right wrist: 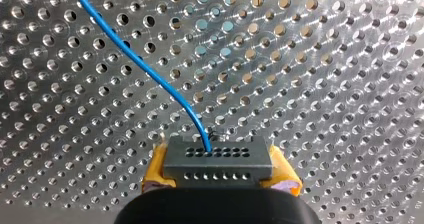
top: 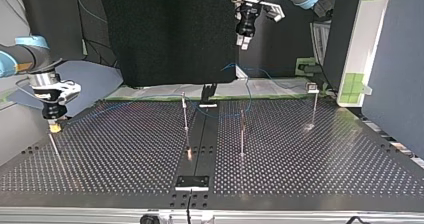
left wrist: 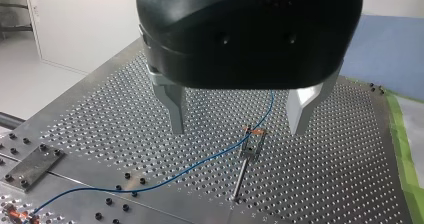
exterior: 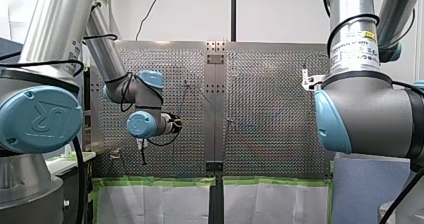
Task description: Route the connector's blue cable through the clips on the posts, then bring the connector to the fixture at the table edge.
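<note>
My right gripper (right wrist: 220,178) is clamped on the connector (right wrist: 217,159), its 2 yellow pads (right wrist: 155,176) squeezing the dark block from either side, so the connector's firmly in my hold. The blue cable (right wrist: 140,66) comes out of 1 of the holes on the connector's face and curves up and away over the perforated tabletop (right wrist: 325,84). In the top view my right gripper (top: 54,126) sits low at that view's left, just above the tabletop (top: 125,154), so that's where the connector is, well apart from the middle of the board. My left gripper (left wrist: 239,116) is wide open with nothing in it, its 2 metal fingers (left wrist: 175,109) spread apart, hanging over a thin post (left wrist: 242,171) with a small clip (left wrist: 252,144) on top. The cable (left wrist: 190,166) runs right past that clip and trails off across the holes toward the seam plates, but I can't tell whether it's actually seated in the clip. From the top view, my left gripper (top: 243,44) is way up high over the far side, and the cable (top: 248,91) loops down near a black bracket (top: 207,93) at the far edge. A small metal plate (top: 192,182) sits at the near edge on the centre strip.
</note>
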You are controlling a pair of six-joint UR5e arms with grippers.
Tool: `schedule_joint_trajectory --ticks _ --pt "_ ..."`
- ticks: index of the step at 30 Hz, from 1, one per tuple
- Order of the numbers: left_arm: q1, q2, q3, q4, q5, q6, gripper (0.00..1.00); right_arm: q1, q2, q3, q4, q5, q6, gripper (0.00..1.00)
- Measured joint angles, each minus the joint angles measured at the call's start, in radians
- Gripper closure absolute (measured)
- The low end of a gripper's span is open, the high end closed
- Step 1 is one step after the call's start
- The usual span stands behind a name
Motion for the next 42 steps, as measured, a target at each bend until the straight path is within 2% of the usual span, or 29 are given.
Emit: schedule_joint_trajectory --ticks 18,42 --pt "0.000 0.000 0.001 0.000 0.000 0.000 0.02 -0.006 0.001 0.000 -0.008 0.000 0.014 1.00" --pt "0.000 0.000 0.000 0.000 0.000 0.000 0.02 -0.004 0.005 0.000 -0.008 0.002 0.016 1.00"
